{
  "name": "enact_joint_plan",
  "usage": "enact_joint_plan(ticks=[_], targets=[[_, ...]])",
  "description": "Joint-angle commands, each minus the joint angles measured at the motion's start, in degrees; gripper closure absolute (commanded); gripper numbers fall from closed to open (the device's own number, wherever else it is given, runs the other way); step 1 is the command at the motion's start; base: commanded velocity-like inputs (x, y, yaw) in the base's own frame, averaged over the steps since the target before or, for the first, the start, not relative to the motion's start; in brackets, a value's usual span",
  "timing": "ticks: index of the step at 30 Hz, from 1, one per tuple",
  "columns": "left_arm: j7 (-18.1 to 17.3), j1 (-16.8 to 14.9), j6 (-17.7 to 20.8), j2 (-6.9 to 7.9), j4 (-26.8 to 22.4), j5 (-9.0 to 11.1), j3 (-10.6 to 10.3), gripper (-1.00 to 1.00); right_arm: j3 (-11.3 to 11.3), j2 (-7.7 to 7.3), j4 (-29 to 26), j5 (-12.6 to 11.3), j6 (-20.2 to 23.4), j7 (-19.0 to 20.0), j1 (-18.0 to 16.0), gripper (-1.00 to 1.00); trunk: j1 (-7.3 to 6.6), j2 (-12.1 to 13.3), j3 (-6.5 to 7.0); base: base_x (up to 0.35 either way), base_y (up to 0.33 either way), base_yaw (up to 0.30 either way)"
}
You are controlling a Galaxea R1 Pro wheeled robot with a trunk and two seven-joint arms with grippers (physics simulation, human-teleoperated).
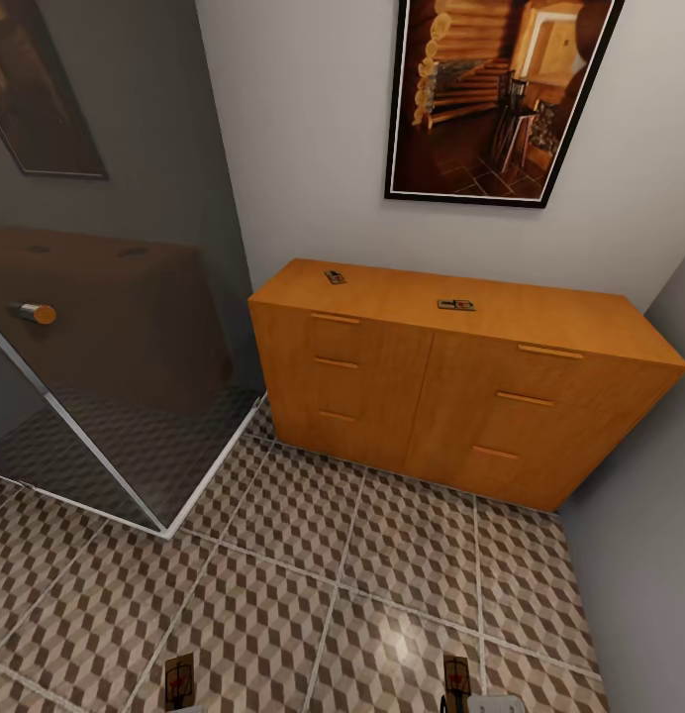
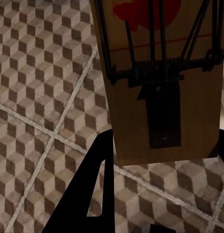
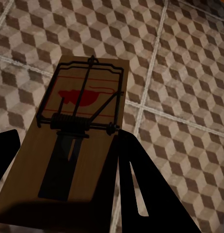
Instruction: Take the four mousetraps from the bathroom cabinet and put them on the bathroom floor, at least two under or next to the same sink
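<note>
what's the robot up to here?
Each gripper holds a mousetrap: the left gripper has one, the right gripper another, both held over the patterned bathroom floor. Two more mousetraps sit on the orange-brown cabinet ahead.

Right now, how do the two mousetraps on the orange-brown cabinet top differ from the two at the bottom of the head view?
The cabinet-top mousetraps lie flat on the orange-brown wooden cabinet, untouched and apart. The two lower tan wooden mousetraps hang over the cube-patterned tile floor, each between dark gripper fingers in the wrist views. All share wire frames; the held ones show red spots.
</note>
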Motion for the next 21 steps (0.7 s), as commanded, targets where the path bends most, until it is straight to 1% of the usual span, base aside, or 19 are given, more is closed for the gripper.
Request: enact_joint_plan(ticks=[1,21], targets=[[0.5,-0.1,-0.2,-0.03,0.2,0.0,-0.5,1.00,0.2,0.01,0.1,0.4,0.0,-0.3,0.0,1.00,0.00,0.0,-0.04,0.000,0.000,0.000],[0.5,-0.1,-0.2,-0.03,0.2,0.0,-0.5,1.00,0.2,0.01,0.1,0.4,0.0,-0.3,0.0,1.00,0.00,0.0,-0.04,0.000,0.000,0.000]])
